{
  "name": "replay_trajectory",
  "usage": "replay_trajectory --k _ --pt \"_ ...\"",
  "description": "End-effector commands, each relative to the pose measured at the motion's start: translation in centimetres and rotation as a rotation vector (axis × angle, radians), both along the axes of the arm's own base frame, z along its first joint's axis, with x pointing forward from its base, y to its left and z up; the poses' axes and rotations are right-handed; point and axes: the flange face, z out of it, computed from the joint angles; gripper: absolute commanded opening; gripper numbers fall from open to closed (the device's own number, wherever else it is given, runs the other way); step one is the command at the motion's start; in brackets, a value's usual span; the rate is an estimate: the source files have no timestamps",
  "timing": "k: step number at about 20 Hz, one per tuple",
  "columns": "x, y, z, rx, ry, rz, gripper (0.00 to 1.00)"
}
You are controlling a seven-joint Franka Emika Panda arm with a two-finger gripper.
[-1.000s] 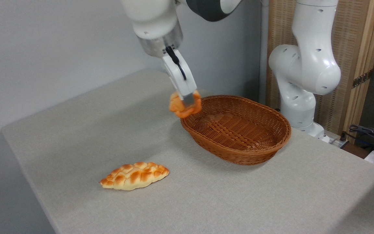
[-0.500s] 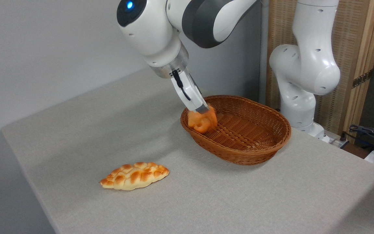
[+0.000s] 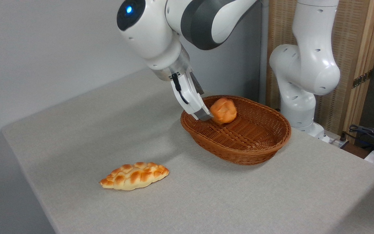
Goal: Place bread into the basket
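One bread in basket, tool beside

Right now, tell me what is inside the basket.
One orange bun lies in the basket, toward its left end, beside the gripper. The near wall hides part of the floor.

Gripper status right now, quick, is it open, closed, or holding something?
Gripper: open, holding nothing; the orange bun sits free in the basket beside it.
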Motion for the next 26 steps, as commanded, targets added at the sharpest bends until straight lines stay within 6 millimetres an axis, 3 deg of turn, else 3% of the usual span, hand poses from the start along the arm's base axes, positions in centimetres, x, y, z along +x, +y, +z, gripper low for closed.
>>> replay_trajectory --k 1,2,7,11,16,26 --pt "2.1 1.2 5.1 0.025 -0.159 0.035 1.0" --pt "2.8 1.4 6.3 0.047 -0.21 0.066 1.0" --pt "5.0 1.6 8.2 0.122 -0.358 0.197 1.0" --pt "7.0 1.7 8.2 0.238 -0.43 0.367 1.0" --pt "7.7 1.7 7.5 0.307 -0.402 0.574 1.0" --pt "8.2 1.6 8.9 0.288 -0.441 0.615 1.0"
